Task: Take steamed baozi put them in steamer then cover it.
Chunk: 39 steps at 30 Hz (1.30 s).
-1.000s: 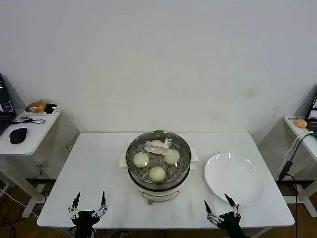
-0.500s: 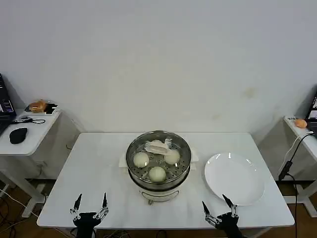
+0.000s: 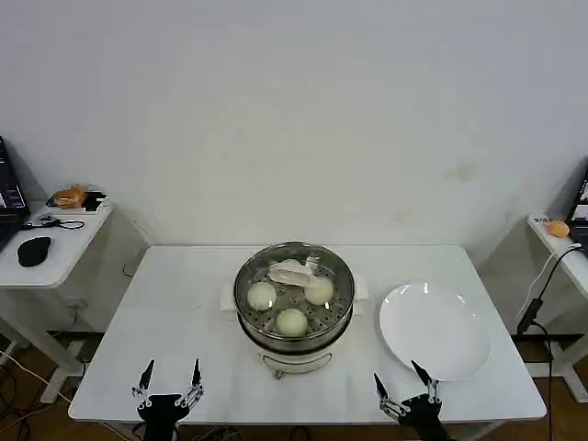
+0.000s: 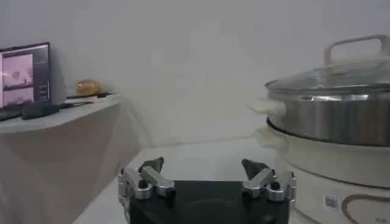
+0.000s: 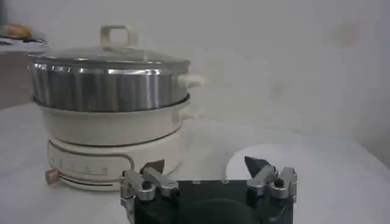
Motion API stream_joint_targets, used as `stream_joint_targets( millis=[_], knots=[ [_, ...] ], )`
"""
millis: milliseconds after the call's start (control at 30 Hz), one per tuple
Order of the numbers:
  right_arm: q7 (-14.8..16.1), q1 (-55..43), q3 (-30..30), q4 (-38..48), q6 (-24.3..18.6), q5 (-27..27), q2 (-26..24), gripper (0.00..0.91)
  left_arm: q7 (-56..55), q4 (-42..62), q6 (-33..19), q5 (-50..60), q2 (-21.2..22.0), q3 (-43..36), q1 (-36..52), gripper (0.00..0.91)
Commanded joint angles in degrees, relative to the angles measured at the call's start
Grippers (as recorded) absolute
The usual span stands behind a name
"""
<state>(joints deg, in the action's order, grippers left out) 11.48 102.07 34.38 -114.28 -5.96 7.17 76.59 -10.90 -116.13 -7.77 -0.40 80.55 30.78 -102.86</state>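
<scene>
The left gripper [image 3: 171,378] is held low at the near left, its two fingers spread apart and pointing forward, nothing gripped between them. The right gripper [image 3: 402,383] is held low at the near right, fingers likewise spread wide and empty. Both are seen open in the wrist views [image 4: 206,172] [image 5: 208,170].

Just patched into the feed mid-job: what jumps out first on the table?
The steamer at the table's centre, with the cover already on it and three steamed baozi visible through the glass. To its right lies a bare white plate. The left gripper and right gripper hang open at the near edge.
</scene>
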Motion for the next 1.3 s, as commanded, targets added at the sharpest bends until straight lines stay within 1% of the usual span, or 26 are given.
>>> stream_joint_targets(
  millis=[33,167,233,267,967,1300],
  knots=[
    [-0.01,0.03,-0.12,-0.22,-0.06,-0.07,0.04,0.907,0.28,-0.67,0.74,0.8,0.09,0.04,-0.28,0.907],
    [-0.13,-0.02,-0.14,-0.24,-0.21,0.06,0.03,0.907,0.14,-1.01,2.39,0.0,0.02,-0.06,-0.21,0.907],
    [-0.14,-0.03,-0.12,-0.29,-0.19,0.14,0.0,0.907,0.51,-1.42,5.2,-1.11,-0.15,-0.22,-0.23,0.907],
    [-0.15,-0.02,-0.11,-0.29,-0.2,0.15,0.0,0.907,0.66,-1.4,5.36,-1.49,-0.39,-0.44,-0.34,0.907],
    [-0.16,0.26,-0.12,-0.45,-0.37,-0.09,0.25,0.907,2.08,-0.6,3.64,0.58,-0.26,-0.95,-0.65,0.907],
    [-0.18,0.29,-0.13,-0.58,-0.4,-0.06,0.27,0.907,1.42,-1.08,3.76,1.06,-0.18,-0.97,-0.75,0.907]
  ],
)
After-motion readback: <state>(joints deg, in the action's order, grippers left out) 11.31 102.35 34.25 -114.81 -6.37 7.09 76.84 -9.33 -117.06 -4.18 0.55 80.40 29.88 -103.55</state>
